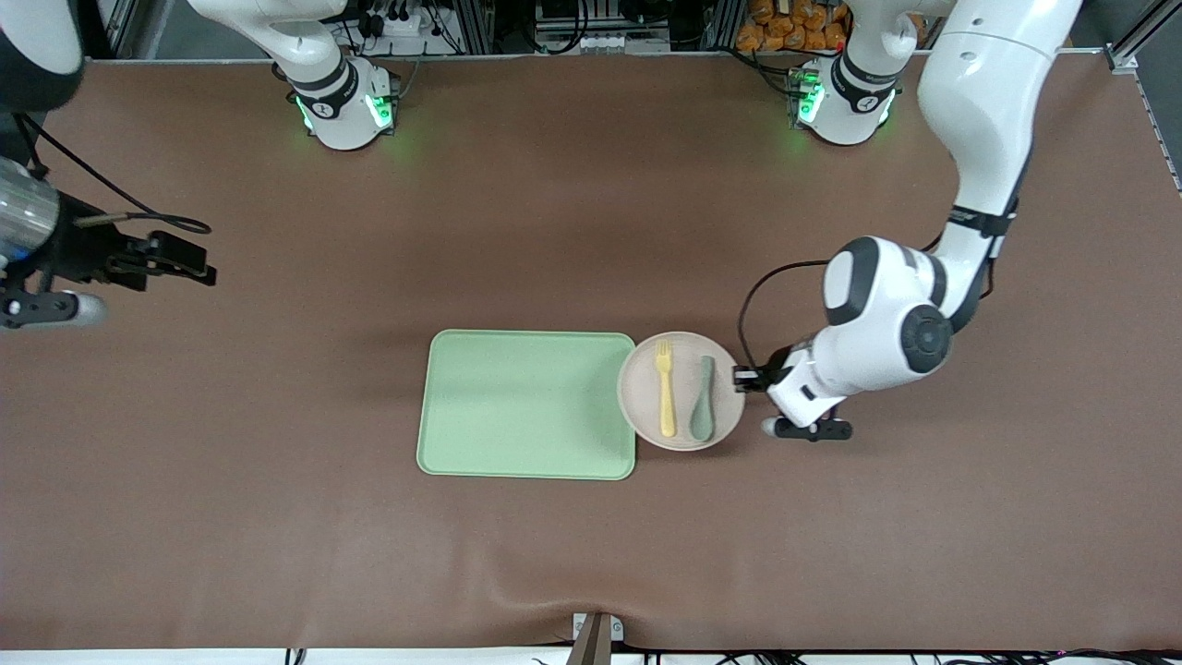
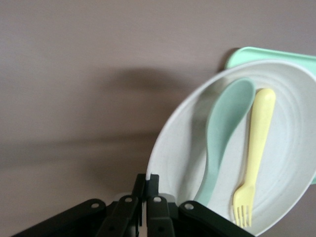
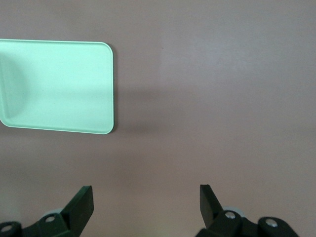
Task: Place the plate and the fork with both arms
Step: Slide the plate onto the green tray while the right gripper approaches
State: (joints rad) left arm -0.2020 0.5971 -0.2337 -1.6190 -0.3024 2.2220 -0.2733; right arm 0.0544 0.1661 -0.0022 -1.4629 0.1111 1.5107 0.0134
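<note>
The round, off-white shallow plate (image 1: pixel 681 392) is held up above the brown table mat (image 1: pixel 277 517), its edge over the rectangular light-green tray (image 1: pixel 526 404) at the tray's end toward the left arm. On it lie the small pale-yellow plastic fork (image 1: pixel 665 388) and a grey-green spoon (image 1: pixel 704 399), side by side and parallel.

The left gripper (image 2: pixel 146 190) is pinched tight on the plate's low rim, at the edge away from the tray. The plate looks smooth, matte and faintly speckled, so the thin rim offers little purchase. To my mind, any move should be slow and level, or the slick cutlery may slide off.

The right gripper (image 3: pixel 146 197) waits with fingers spread wide and empty over bare mat at its own end of the table, well apart from the tray.
</note>
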